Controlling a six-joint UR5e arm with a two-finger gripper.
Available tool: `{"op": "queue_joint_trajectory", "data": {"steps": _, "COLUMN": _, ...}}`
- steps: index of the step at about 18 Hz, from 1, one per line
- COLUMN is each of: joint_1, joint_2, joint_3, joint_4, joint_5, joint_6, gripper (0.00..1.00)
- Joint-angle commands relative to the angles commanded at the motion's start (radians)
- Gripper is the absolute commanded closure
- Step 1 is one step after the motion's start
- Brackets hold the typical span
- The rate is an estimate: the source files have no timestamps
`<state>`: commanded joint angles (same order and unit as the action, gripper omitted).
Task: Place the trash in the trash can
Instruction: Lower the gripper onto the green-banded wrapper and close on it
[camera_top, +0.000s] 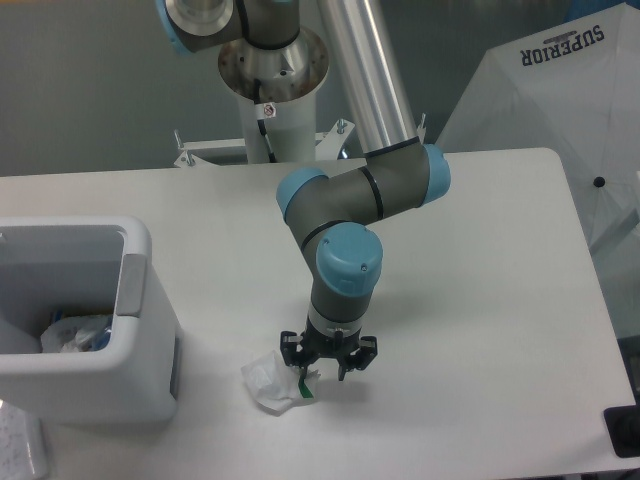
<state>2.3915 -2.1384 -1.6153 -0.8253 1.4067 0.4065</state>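
Observation:
A crumpled white paper wad (268, 382) with a small green stripe (303, 389) lies on the white table near the front edge. This piece of trash sits just right of the trash can (140, 300), a boxy white bin with a grey panel on its inner right edge. My gripper (328, 366) points straight down over the wad's right end by the green stripe, low above the table. Its jaws stand apart and hold nothing. Inside the bin lies another white wad (72, 336) with something blue next to it.
The arm's base column (272, 90) stands at the back of the table. A white umbrella (560, 110) leans beyond the right edge. A dark object (624, 432) sits at the front right corner, and a sheet of paper (20, 445) lies at the front left.

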Motion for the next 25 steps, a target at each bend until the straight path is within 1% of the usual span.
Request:
{"op": "queue_joint_trajectory", "data": {"steps": 6, "joint_1": -0.002, "joint_2": 0.0, "joint_3": 0.0, "joint_4": 0.009, "joint_5": 0.0, "joint_6": 0.0, "gripper": 0.37}}
{"op": "queue_joint_trajectory", "data": {"steps": 10, "joint_1": -0.003, "joint_2": 0.0, "joint_3": 0.0, "joint_4": 0.017, "joint_5": -0.002, "joint_6": 0.0, "gripper": 0.42}}
{"op": "queue_joint_trajectory", "data": {"steps": 12, "joint_1": -0.008, "joint_2": 0.0, "joint_3": -0.002, "joint_4": 0.017, "joint_5": -0.002, "joint_6": 0.0, "gripper": 0.49}}
{"op": "queue_joint_trajectory", "data": {"steps": 14, "joint_1": -0.009, "joint_2": 0.002, "joint_3": -0.003, "joint_4": 0.017, "joint_5": -0.002, "joint_6": 0.0, "gripper": 0.52}}
{"op": "queue_joint_trajectory", "data": {"steps": 16, "joint_1": -0.011, "joint_2": 0.002, "joint_3": -0.003, "joint_4": 0.017, "joint_5": -0.002, "joint_6": -0.002, "gripper": 0.58}}
{"op": "queue_joint_trajectory", "data": {"steps": 18, "joint_1": -0.011, "joint_2": 0.002, "joint_3": -0.005, "joint_4": 0.017, "joint_5": -0.002, "joint_6": -0.005, "gripper": 0.66}}
{"op": "queue_joint_trajectory", "data": {"steps": 21, "joint_1": -0.011, "joint_2": 0.003, "joint_3": -0.006, "joint_4": 0.017, "joint_5": -0.003, "joint_6": -0.011, "gripper": 0.75}}
{"op": "queue_joint_trajectory", "data": {"steps": 24, "joint_1": -0.012, "joint_2": 0.006, "joint_3": -0.006, "joint_4": 0.015, "joint_5": -0.005, "joint_6": -0.012, "gripper": 0.88}}
{"op": "queue_joint_trajectory", "data": {"steps": 25, "joint_1": -0.012, "joint_2": 0.009, "joint_3": -0.008, "joint_4": 0.015, "joint_5": -0.005, "joint_6": -0.012, "gripper": 0.9}}
